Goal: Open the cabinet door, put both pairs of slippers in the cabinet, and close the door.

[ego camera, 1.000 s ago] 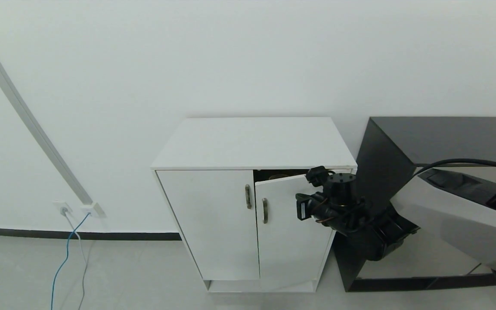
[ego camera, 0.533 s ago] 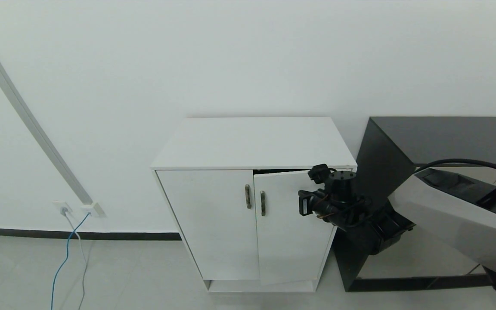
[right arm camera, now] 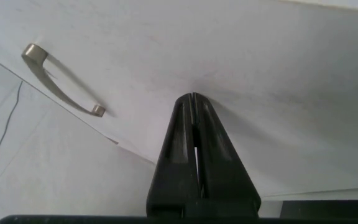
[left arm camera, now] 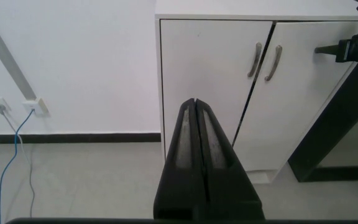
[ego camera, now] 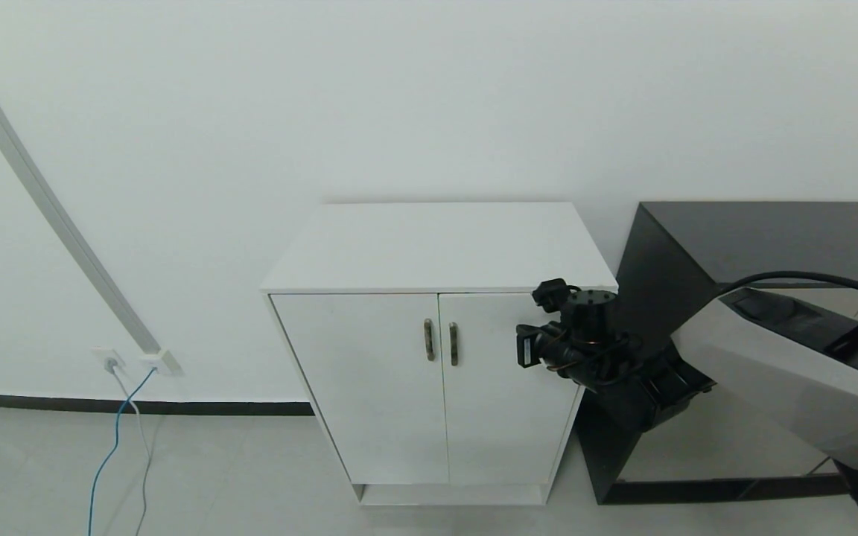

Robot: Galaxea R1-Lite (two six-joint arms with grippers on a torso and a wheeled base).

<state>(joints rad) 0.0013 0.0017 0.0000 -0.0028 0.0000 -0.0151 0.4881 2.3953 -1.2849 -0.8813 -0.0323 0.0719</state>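
Cabinet (ego camera: 436,246) lies ahead of both arms. Nearest, the left gripper (left arm camera: 195,102) hangs well short of it, fingers pressed together on nothing. Farther in, the right gripper (right arm camera: 194,98) is also closed and empty, its tips touching the right door (ego camera: 503,402) near the upper outer corner, well apart from the handle (ego camera: 453,343). That door and the left door (ego camera: 358,387) lie flush with the cabinet's front. It stands against the wall, a black unit (ego camera: 697,238) just beside its right edge. Off to the left, a blue cable (ego camera: 112,447) runs to a wall socket (ego camera: 109,361)
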